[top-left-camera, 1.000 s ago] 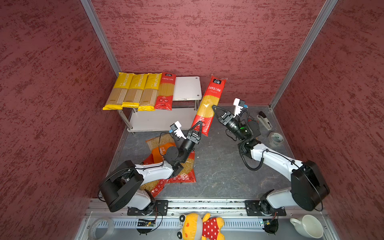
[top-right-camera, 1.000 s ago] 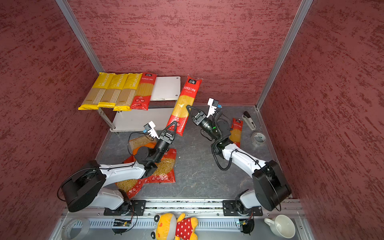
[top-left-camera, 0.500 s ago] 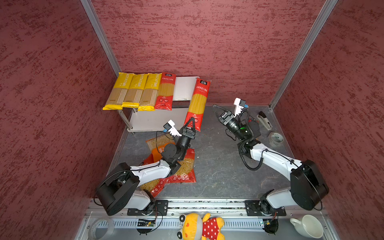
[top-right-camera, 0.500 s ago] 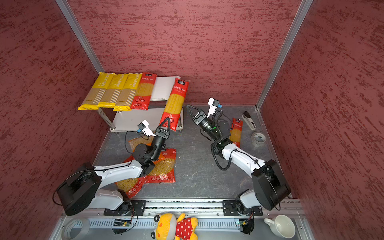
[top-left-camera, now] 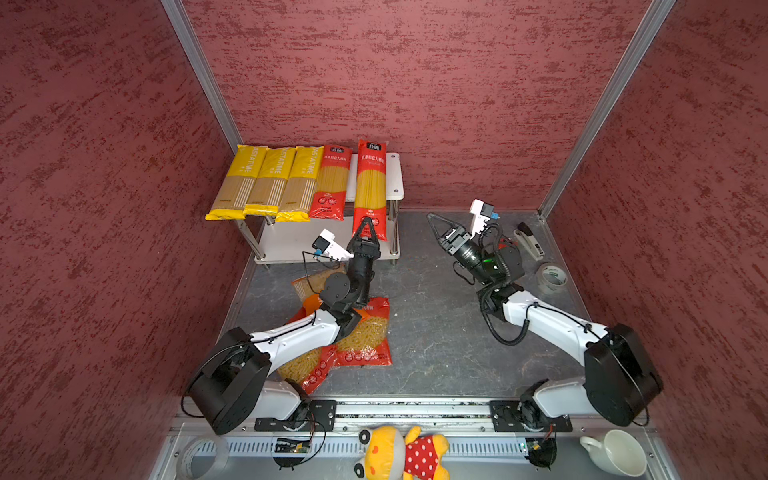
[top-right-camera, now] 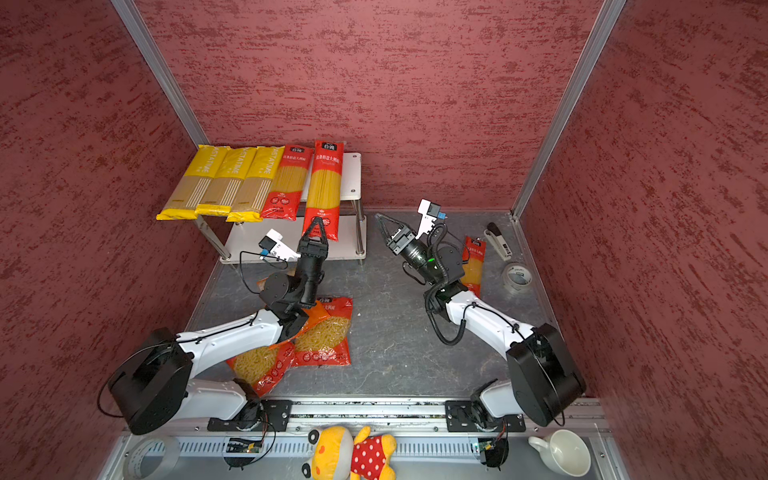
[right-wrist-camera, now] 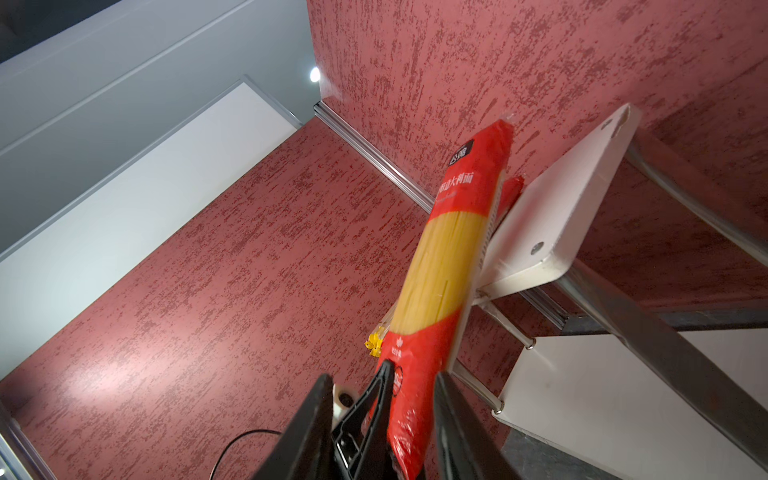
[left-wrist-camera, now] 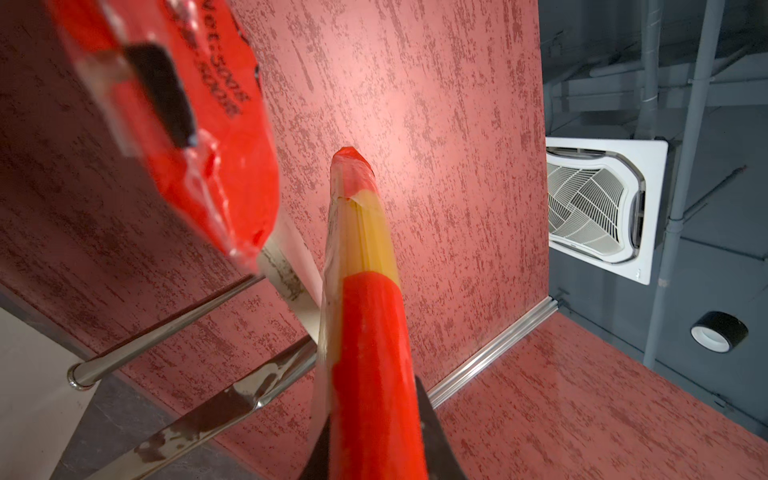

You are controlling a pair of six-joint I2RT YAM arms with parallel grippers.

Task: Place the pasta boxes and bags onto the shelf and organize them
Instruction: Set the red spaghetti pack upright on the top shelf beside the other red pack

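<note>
shelf (top-left-camera: pixel 396 176): small two-tier rack of two white boards on shiny metal posts, at the back left of the grey floor.
yellow packs (top-left-camera: pixel 270 183): three long, narrow yellow spaghetti packs marked PASTATIME. They lie side by side on the left of the top board, with their near ends overhanging its front edge.
first red pack (top-left-camera: pixel 332 183): long red spaghetti pack with a clear window, flat on the top board and touching the rightmost of the yellow packs.
held red pack (top-left-camera: pixel 371 187): a second long red windowed spaghetti pack, over the top board just right of the first red pack. Its near end reaches past the front edge. The right wrist view shows it (right-wrist-camera: pixel 444 270) slanting along the board's edge.
left gripper (top-left-camera: pixel 366 226): jaws clamped narrow on the near end of the held red pack, which runs out from between them in the left wrist view (left-wrist-camera: pixel 365 332).
orange bag (top-left-camera: pixel 309 289): pillow-shaped bag of short pasta on the floor before the shelf, partly under the left arm.
red bags (top-left-camera: pixel 368 336): two windowed pillow bags on the floor, overlapping, one right of the left arm and the other (top-left-camera: pixel 309 370) nearer its base.
right gripper (top-left-camera: pixel 431 218): raised to the right of the shelf, jaws spread with nothing between them.
third red pack (top-right-camera: pixel 474 266): long red spaghetti pack on the floor behind the right arm, seen in a top view.
stapler (top-left-camera: pixel 528 241): black and grey, by the right wall.
tape roll (top-left-camera: pixel 552 277): grey, on the floor just in front of the stapler.
</note>
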